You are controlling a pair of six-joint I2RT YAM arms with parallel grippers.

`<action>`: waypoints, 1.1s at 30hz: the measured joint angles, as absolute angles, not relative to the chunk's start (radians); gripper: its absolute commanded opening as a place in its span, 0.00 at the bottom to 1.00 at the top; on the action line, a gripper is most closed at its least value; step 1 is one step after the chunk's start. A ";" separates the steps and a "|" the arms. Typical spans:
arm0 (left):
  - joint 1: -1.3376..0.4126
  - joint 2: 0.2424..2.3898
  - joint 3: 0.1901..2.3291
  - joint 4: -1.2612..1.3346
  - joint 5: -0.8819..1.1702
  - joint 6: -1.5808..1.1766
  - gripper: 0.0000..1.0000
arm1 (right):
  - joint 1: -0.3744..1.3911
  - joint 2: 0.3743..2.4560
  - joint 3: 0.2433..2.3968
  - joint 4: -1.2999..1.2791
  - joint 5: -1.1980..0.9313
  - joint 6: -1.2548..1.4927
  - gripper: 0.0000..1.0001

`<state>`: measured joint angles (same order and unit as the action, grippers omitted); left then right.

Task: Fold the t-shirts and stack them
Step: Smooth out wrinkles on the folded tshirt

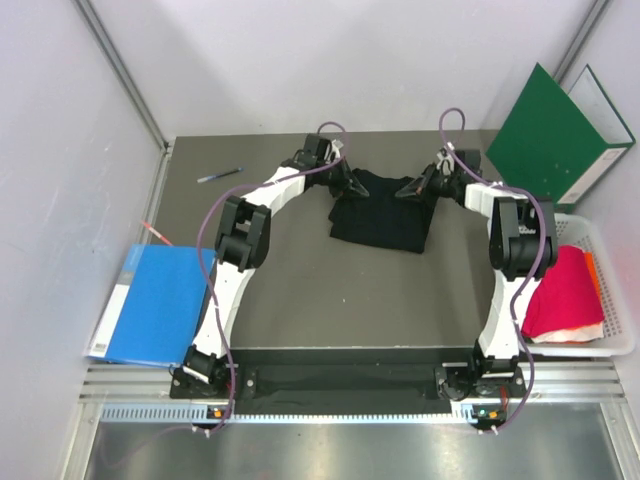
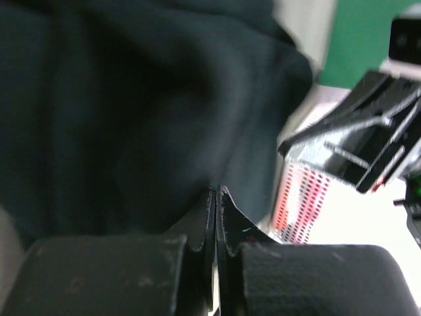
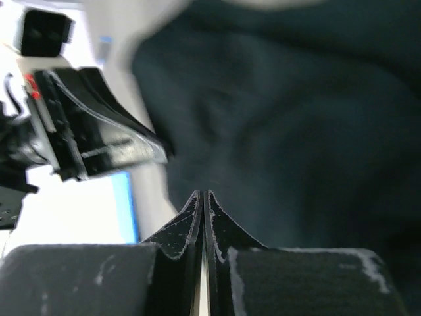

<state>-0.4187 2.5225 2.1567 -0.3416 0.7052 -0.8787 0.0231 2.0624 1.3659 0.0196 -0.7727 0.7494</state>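
Observation:
The black t-shirt (image 1: 382,212) lies partly folded on the far middle of the table. My left gripper (image 1: 346,186) is at its upper left corner and my right gripper (image 1: 414,188) at its upper right corner. In the left wrist view the jaws (image 2: 218,191) are pressed together at the edge of the black cloth (image 2: 131,112). The right wrist view shows the same: jaws (image 3: 202,194) shut at the black cloth (image 3: 283,131). A magenta-red t-shirt (image 1: 565,295) lies folded in the white basket (image 1: 612,250) at the right, with bits of orange and white cloth beside it.
A green folder (image 1: 550,135) leans at the back right. A blue folder (image 1: 155,305) lies at the table's left edge, with a red pen (image 1: 157,234) above it. Another pen (image 1: 220,176) lies at the far left. Grey walls close in both sides.

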 measured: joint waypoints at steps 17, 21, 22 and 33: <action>-0.347 2.597 2.157 -0.345 0.647 -0.854 0.00 | -0.011 2.073 1.358 -0.209 -0.509 0.564 0.00; -0.342 2.541 2.100 -0.355 0.622 -0.799 0.11 | -0.011 2.072 1.358 -0.207 -0.517 0.541 0.03; -0.342 2.515 2.077 -0.367 0.602 -0.779 0.21 | -0.011 2.068 1.358 -0.209 -0.517 0.532 0.04; -0.346 2.279 1.939 -0.579 0.336 -0.546 0.98 | -0.016 1.811 1.341 -0.311 -0.441 0.392 0.31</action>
<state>-0.3462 2.2791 1.9392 -0.5785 0.3355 -0.5465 -0.0162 1.8107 1.3415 -0.3111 -0.4408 0.3920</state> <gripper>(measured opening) 0.976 0.245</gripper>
